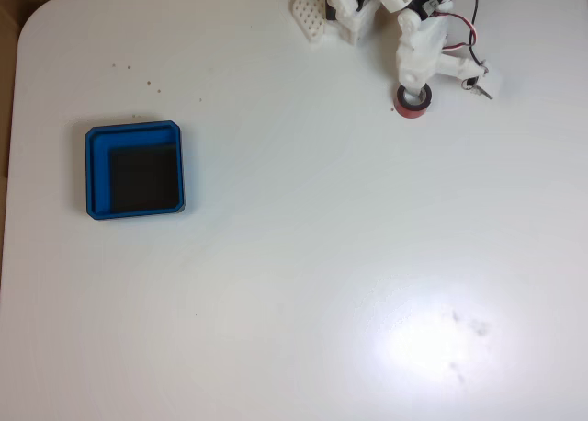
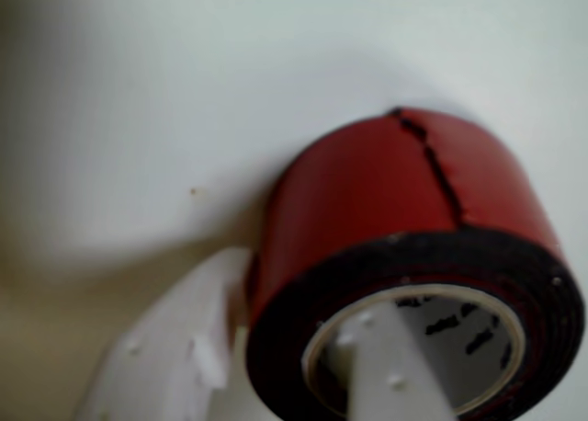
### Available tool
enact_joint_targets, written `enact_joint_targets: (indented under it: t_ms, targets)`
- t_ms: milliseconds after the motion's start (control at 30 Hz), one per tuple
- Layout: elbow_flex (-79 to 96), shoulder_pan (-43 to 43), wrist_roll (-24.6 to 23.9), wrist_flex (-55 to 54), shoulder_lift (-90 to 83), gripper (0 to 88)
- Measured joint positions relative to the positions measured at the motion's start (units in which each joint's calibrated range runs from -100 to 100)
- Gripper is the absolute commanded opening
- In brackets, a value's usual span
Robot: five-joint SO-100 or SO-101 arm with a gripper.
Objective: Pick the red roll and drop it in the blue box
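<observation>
The red roll (image 1: 412, 102) lies on the white bench (image 1: 303, 256) directly under the end effector (image 1: 415, 94), near the bench's far right edge in the fixed view; in the wrist view we see one white finger (image 2: 390, 366) passing through the roll's pale hollow centre and the other finger (image 2: 179, 361) just outside the red wall (image 2: 367, 187), so the jaws straddle the wall, though we cannot tell whether they press on it. The blue box (image 1: 134, 169), with its black inner bottom, sits well apart from the end effector, far to its left in the fixed view.
</observation>
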Motion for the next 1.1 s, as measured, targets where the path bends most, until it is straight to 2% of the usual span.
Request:
enact_joint_targets:
  t_ms: [333, 700, 800, 900, 1100]
  targets:
    - [-1.5, 0.0, 0.0, 0.0, 0.0, 0.5]
    - [-16.3, 0.8, 0.0, 0.6, 0.0, 0.5]
    - [-21.2, 2.9, 0.0, 6.6, 0.1, 0.5]
    - [-27.9, 7.2, 0.0, 17.0, 0.3, 0.5]
    - [-43.1, 23.4, 0.0, 37.5, 3.0, 0.6]
